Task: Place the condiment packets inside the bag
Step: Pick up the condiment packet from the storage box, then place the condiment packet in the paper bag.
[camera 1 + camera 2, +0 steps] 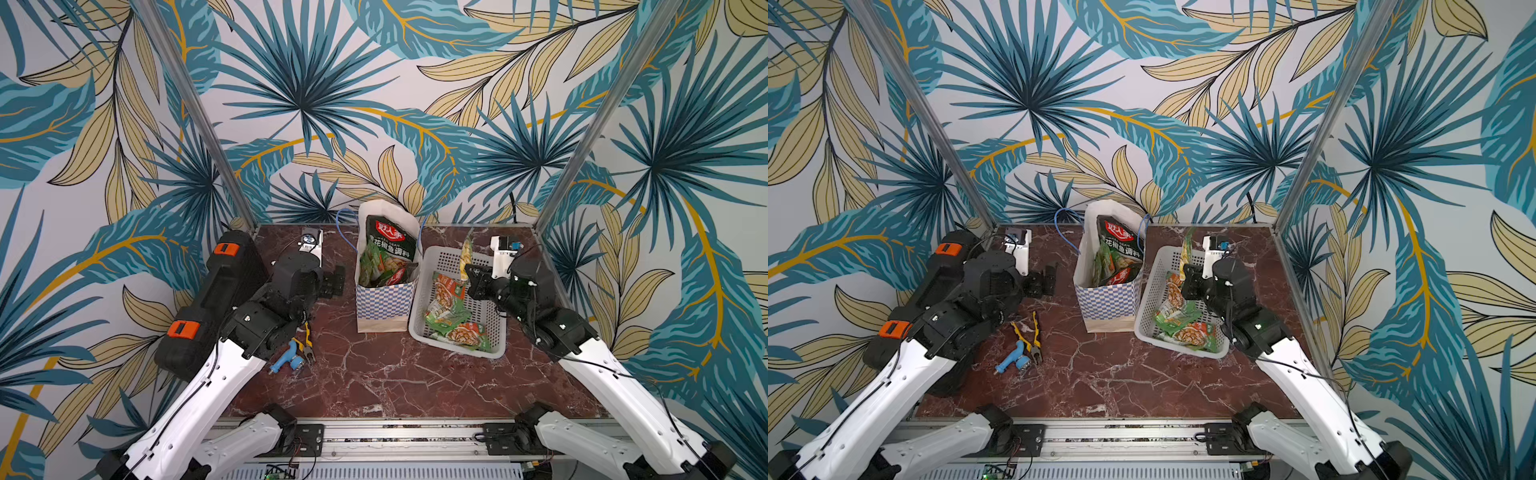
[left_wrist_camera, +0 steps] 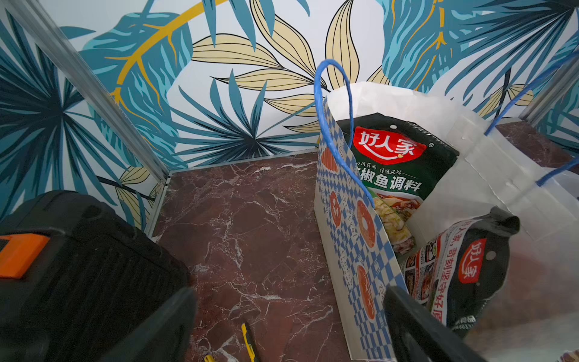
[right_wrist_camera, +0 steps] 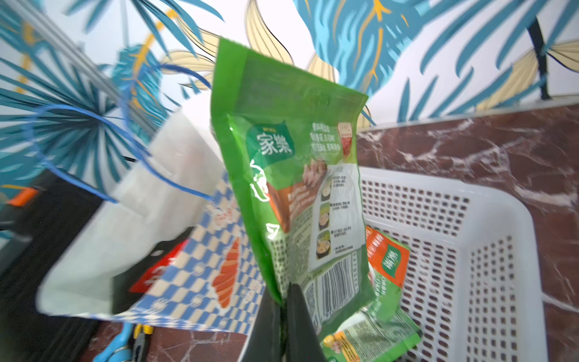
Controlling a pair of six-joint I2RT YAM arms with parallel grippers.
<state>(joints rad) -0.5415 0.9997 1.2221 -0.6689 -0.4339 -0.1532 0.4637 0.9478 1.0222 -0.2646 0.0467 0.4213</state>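
Right claw (image 3: 283,293): you have it pressed together on the lower edge of one bright green condiment packet (image 3: 291,175). The packet stands upright above the claw, clear of the white perforated basket (image 3: 488,250) beneath it and beside the bag's near wall. Its back panel, with the barcode, faces the wrist camera.

Left claw (image 1: 1045,280): spread wide and holding nothing. In both top views it sits near the bag's left wall, apart from it.

The bag (image 1: 384,303) stands upright on the desk (image 1: 374,382), mouth open, between the two arms and just beside the basket. Inside it you have two large dark packets: one leans against the far wall (image 2: 404,156), the other lies lower and crumpled (image 2: 470,269). Green packets (image 1: 374,266) sit among them.

More green packets (image 1: 453,324) lie loose in the basket.

Off-task items on your left side: a black case (image 1: 224,299) with orange latches, yellow-handled pliers (image 1: 1032,338) and a blue tool (image 1: 1013,359) just beside them.
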